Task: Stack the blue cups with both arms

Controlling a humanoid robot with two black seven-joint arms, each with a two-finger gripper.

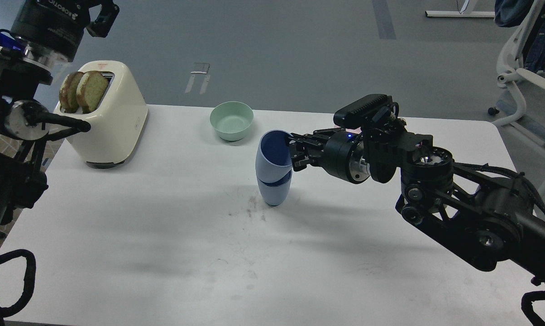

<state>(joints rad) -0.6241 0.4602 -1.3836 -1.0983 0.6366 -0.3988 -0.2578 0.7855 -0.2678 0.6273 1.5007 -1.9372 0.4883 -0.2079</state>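
Observation:
Two blue cups stand mid-table, one nested in the other. The lower blue cup stands upright on the white table. The upper blue cup sits in it, tilted, with its mouth turned toward the right. My right gripper reaches in from the right and is closed on the right rim of the upper cup. My left arm is raised at the far left. Its far end is near the top edge, far from the cups, and its fingers cannot be told apart.
A cream toaster with two bread slices stands at the back left, close to my left arm. A pale green bowl sits behind the cups. A white chair stands beyond the table's right corner.

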